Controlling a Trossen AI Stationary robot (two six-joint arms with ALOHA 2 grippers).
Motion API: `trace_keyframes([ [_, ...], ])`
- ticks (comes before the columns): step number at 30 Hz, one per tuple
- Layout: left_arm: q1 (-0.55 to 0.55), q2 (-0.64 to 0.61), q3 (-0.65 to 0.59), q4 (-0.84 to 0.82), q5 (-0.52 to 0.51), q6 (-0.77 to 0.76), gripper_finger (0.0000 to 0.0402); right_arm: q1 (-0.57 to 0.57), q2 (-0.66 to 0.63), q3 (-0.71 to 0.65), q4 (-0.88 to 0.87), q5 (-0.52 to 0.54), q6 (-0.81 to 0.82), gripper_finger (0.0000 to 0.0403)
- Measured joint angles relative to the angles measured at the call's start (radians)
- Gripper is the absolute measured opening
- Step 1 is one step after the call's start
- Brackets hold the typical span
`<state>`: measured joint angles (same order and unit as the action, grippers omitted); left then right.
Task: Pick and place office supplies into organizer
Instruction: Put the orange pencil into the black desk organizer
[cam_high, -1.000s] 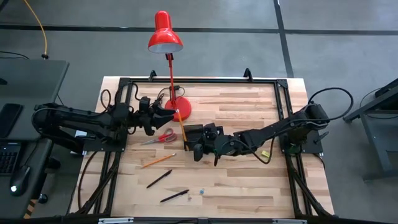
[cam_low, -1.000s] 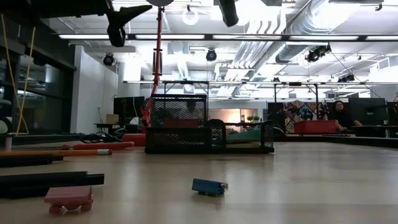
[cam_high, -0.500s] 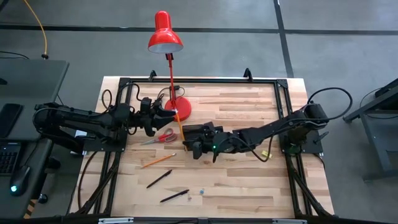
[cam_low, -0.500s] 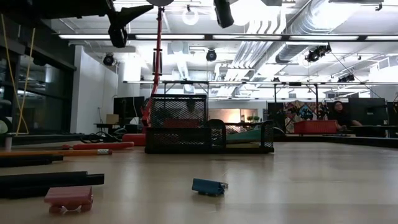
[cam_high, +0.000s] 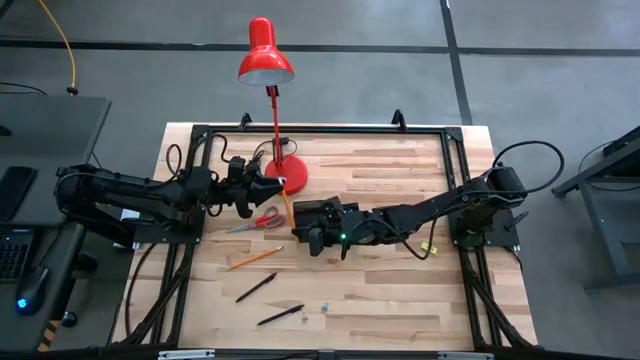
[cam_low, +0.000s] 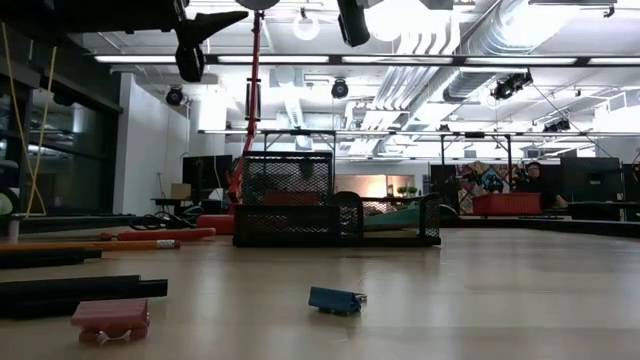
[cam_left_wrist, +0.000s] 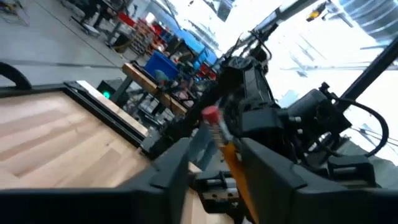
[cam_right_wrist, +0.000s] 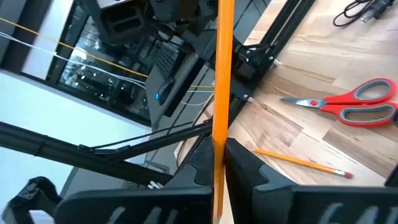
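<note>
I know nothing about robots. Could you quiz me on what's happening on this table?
1. True or false: the red-handled scissors lie inside the organizer.
2. Which end effector grips the raised orange pencil? A left, B right.
3. Fill in: ___ black pens lie on the table.

Key: 1 false, they lie on the table. 2 B, the right end effector. 3 two.

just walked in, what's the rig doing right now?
Mid handover, by the look of it. The right gripper is shut on an orange pencil, holding it up over the table just left of the organizer. The left gripper has its fingers either side of the pencil's eraser end. Scissors, another pencil and two pens lie on the wood.
</note>
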<state>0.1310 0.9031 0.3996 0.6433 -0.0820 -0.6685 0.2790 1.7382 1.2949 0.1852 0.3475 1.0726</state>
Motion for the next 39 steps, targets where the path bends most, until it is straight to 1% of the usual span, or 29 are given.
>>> trace_keyframes([
  [4,0.000,0.027,0.001,0.012,0.032,-0.023,0.0029,0.000,0.001,-0.001,-0.015,-0.008,0.001,0.0000],
  [5,0.000,0.031,0.002,0.016,0.039,-0.025,0.0017,0.000,0.002,-0.002,-0.020,-0.010,0.000,0.0000],
  [6,0.000,0.036,0.001,0.017,0.038,-0.027,0.0013,0.000,0.002,-0.002,-0.021,-0.016,0.001,0.0000],
  [8,0.000,0.043,0.001,0.025,0.039,-0.021,0.0016,0.000,0.001,-0.002,-0.025,-0.021,0.002,0.0000],
  [11,0.000,0.043,-0.001,0.016,0.041,0.002,0.0003,0.000,0.001,-0.001,-0.038,-0.042,-0.004,0.0000],
  [13,0.001,0.040,-0.001,0.014,0.040,0.023,0.0003,0.001,-0.002,0.000,-0.039,-0.045,-0.011,0.0001],
  [15,0.001,0.039,-0.001,0.015,0.048,0.036,0.0001,0.002,-0.002,0.000,-0.056,-0.054,-0.002,0.0008],
  [18,0.001,0.036,-0.001,0.016,0.056,0.049,0.0000,0.005,-0.012,0.000,-0.108,-0.057,0.019,0.0033],
  [24,0.001,0.022,-0.001,0.018,0.056,0.111,0.0000,0.030,-0.031,0.000,-0.264,-0.041,0.076,0.0102],
  [27,0.001,0.021,-0.001,0.016,0.054,0.123,0.0000,0.036,-0.033,0.000,-0.263,-0.045,0.081,0.0134],
  [29,0.001,0.021,-0.001,0.016,0.051,0.123,0.0000,0.039,-0.033,0.000,-0.256,-0.042,0.075,0.0147],
  [35,0.001,0.021,-0.001,0.014,0.051,0.123,0.0000,0.039,-0.033,0.000,-0.258,-0.033,0.098,0.0153],
  [38,0.001,0.021,-0.001,0.010,0.048,0.112,0.0000,0.040,-0.033,0.000,-0.309,-0.031,0.126,0.0153],
  [39,0.001,0.021,-0.001,0.010,0.049,0.111,0.0000,0.042,-0.033,0.000,-0.327,-0.052,0.142,0.0154],
])
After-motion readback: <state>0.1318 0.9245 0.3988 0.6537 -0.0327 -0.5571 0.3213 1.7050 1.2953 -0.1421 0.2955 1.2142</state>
